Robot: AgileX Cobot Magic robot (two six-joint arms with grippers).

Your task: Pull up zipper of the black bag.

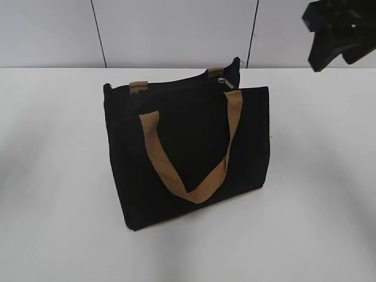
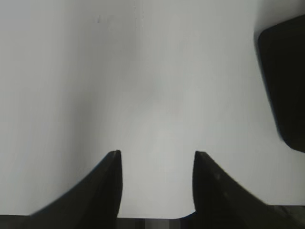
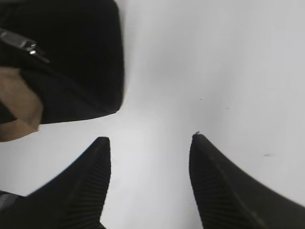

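The black bag (image 1: 188, 147) stands upright in the middle of the white table, with tan loop handles. Its zipper (image 1: 176, 84) runs along the top edge, and the small silver pull (image 1: 226, 82) sits near the right end. The pull also shows in the right wrist view (image 3: 21, 44) on the bag's corner (image 3: 81, 62). My right gripper (image 3: 150, 143) is open and empty, above the table to the right of the bag; it shows as a dark shape in the exterior view (image 1: 341, 32). My left gripper (image 2: 157, 155) is open and empty over bare table, out of the exterior view.
The white table (image 1: 317, 194) spreads around the bag on all sides. A pale panelled wall (image 1: 176, 29) stands behind it. A dark edge of the black bag (image 2: 286, 86) shows at the right of the left wrist view.
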